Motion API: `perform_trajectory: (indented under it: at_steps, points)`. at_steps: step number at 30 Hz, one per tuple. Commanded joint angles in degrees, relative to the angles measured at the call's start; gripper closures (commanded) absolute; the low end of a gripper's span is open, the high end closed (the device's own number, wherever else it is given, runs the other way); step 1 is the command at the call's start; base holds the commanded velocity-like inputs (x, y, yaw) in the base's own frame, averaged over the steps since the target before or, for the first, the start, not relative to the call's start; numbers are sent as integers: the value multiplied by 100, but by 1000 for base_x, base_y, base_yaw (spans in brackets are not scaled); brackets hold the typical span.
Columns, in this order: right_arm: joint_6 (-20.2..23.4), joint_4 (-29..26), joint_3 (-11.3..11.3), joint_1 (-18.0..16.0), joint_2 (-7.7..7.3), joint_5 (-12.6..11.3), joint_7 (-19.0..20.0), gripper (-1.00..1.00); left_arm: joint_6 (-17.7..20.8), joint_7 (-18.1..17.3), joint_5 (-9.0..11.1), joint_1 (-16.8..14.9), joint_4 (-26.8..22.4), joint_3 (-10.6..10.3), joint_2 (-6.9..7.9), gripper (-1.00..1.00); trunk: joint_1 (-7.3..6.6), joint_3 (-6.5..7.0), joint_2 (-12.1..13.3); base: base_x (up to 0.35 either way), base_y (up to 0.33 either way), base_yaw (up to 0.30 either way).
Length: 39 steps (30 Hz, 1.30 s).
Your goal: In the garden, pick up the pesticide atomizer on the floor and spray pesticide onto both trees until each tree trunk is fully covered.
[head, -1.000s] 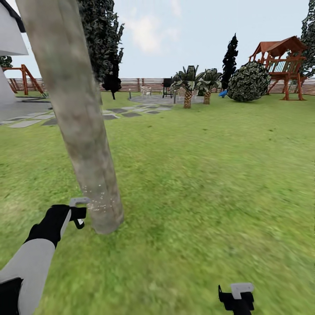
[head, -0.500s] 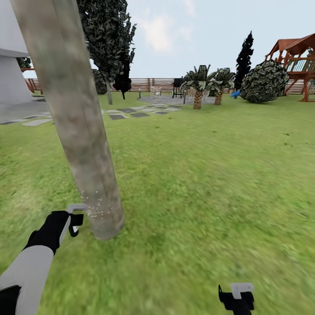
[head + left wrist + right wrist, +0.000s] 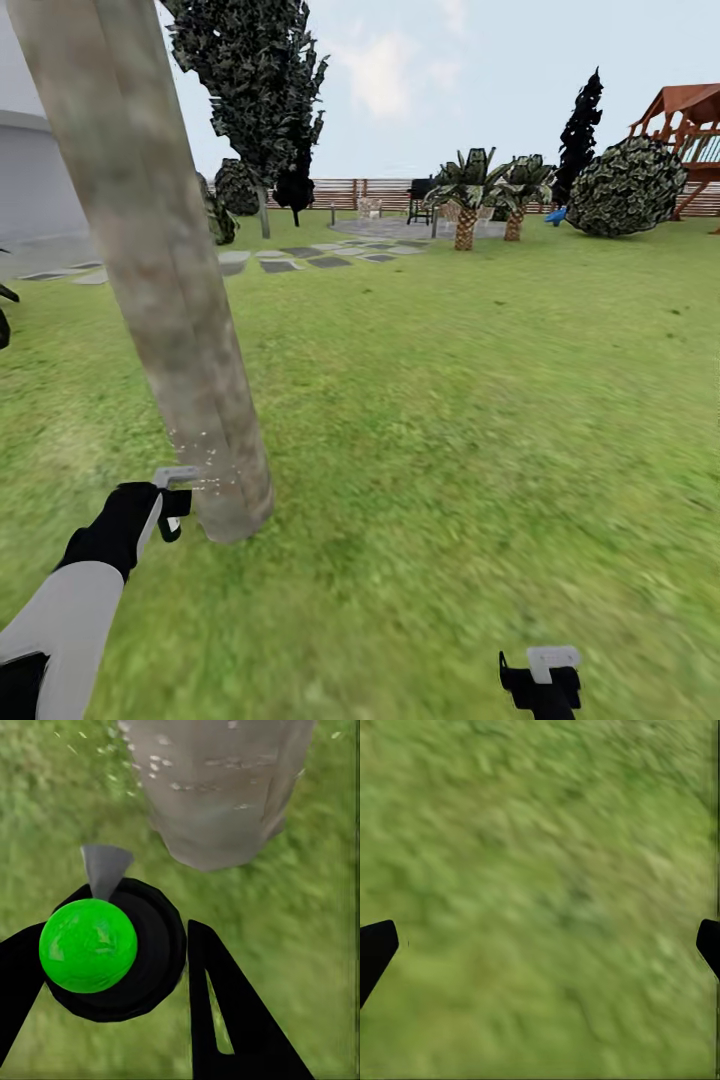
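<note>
Left gripper [image 3: 112,967] clamps pesticide atomizer [image 3: 101,945], nozzle toward tree trunk [image 3: 170,290] at 12 o'clock; white pesticide [image 3: 205,465] specks on bark. Right gripper [image 3: 540,945] wide, over lawn [image 3: 480,400].

Green-capped black atomizer [image 3: 101,949] beside mottled grey-brown trunk [image 3: 165,290]; white pesticide specks [image 3: 205,470] near trunk base.

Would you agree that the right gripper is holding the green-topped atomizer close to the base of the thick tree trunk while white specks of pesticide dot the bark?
Not quite: the left gripper holds the atomizer, as the left wrist view shows. The right gripper is open over bare grass. The rest stands: the atomizer sits near the base of the tree trunk, with white pesticide specks on the bark.
</note>
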Motion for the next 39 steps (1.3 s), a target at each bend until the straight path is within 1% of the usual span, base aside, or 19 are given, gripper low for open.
perform_trajectory:
  at_steps: [1, 15, 22, 25, 27, 29, 30, 33, 35, 37, 39]
  points:
    - [-14, 6, -45, -5, 1, 61, -17, -100, 26, -50, -61, -1, -11, 24, -4, 100, -1, -5, -2, 69, -274, 0]
    - [-14, 6, -45, -5, 9, 61, -16, -100, 26, -42, -70, -3, -19, 25, -4, 100, -1, -5, -2, 87, -274, 5]
    - [-14, 6, -45, -4, 10, 61, -16, -100, 26, -36, -78, -6, -27, 59, 7, 100, -1, -5, -2, 89, -274, 219]
    - [-14, 6, -45, -4, 10, 61, -16, -100, 26, -30, -88, -4, -41, 67, 38, 100, -1, -5, -2, 107, -273, 275]
    - [-14, 9, -45, -4, 11, 64, -16, -100, 26, 52, -100, -2, -64, 68, 53, 100, -1, -5, -2, 137, -271, 277]
    - [-14, 10, -45, -4, 20, 68, -16, -100, 29, 359, -91, 1, -83, 63, 60, 100, -1, -5, -2, 148, -267, 277]
    - [-14, 12, -45, -4, 24, 69, -16, -100, 32, 440, -75, 1, -52, 61, 59, 100, -1, -5, -2, 165, -252, 277]
    - [-14, 13, -45, -4, 27, 69, -16, -100, 31, 451, -51, 3, 15, 48, -19, 100, -1, -5, -2, 176, -242, 238]
    - [-14, 15, -45, -4, 17, 70, -16, -100, 14, 469, -52, 20, 128, 46, -151, 100, -1, -5, -2, 180, -239, 60]
    - [-14, 15, -45, -4, 12, 70, -18, -100, -37, 494, -52, 90, 155, 48, -185, 100, -1, -5, -2, 180, -239, 14]
    - [-14, 15, -45, -4, 10, 70, -17, -100, -120, 493, -51, 153, 145, 63, -177, 100, -1, -5, -2, 181, -238, 3]
